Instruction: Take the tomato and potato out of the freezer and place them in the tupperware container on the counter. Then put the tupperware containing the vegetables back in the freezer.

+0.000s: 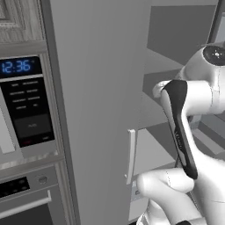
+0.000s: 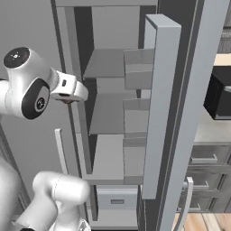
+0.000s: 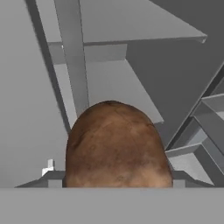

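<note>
The brown potato [image 3: 116, 144] looms large at the bottom of the hand view, held between the jaws of my gripper [image 3: 116, 180], which is shut on it. Behind it are the grey inner shelves of the freezer [image 3: 109, 83]. In the right base view my hand [image 2: 67, 92] hovers at the left edge of the open freezer [image 2: 108, 117], level with its middle shelf, and a brown sliver of the potato [image 2: 67, 102] shows under it. The tomato and the tupperware container are out of view.
The open freezer door [image 2: 160, 103] with its racks stands right of the shelves. Beyond it lies the counter [image 2: 212, 131] with a black toaster oven [image 2: 219, 97] over grey drawers [image 2: 203, 160]. A microwave [image 1: 26, 105] with a blue clock sits left of the freezer's closed door [image 1: 101, 110].
</note>
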Controlling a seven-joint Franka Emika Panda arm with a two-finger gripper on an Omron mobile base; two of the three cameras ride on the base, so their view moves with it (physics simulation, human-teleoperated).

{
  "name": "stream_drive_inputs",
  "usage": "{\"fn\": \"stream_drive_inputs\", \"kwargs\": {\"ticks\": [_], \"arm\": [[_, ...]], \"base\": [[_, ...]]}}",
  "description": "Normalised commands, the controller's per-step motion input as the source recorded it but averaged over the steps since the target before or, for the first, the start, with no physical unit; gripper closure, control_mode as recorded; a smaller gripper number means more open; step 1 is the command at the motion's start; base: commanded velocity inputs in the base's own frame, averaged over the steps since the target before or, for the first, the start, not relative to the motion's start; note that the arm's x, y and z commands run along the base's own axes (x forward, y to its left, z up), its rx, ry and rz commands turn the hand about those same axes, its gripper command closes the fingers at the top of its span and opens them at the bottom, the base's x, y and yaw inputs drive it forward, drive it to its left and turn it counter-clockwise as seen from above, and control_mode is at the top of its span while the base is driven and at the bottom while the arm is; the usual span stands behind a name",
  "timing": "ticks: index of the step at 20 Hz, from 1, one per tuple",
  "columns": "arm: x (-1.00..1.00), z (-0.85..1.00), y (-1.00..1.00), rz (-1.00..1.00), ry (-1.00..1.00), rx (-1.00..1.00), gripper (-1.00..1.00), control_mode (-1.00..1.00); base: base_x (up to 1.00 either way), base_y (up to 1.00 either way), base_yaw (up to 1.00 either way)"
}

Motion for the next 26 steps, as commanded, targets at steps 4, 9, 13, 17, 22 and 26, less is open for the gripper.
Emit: {"fn": "stream_drive_inputs", "kwargs": {"ticks": [4,9,13,17,22,26], "arm": [[-0.55,0.03,0.02,0.05,0.00,-0.03,1.00,-1.00],[0.00,0.00,0.00,0.00,0.00,0.00,1.00,1.00],[0.00,0.00,0.00,0.00,0.00,0.00,1.00,1.00],[0.00,0.00,0.00,0.00,0.00,0.00,1.00,1.00],[0.00,0.00,0.00,0.00,0.00,0.00,1.00,1.00],[0.00,0.00,0.00,0.00,0.00,0.00,1.00,1.00]], "base": [[0.00,0.00,0.00],[-0.83,0.00,0.00],[-0.96,-0.01,-0.57],[-0.30,0.02,-0.94],[-0.07,0.00,-0.97],[0.00,-0.22,-0.92]]}}
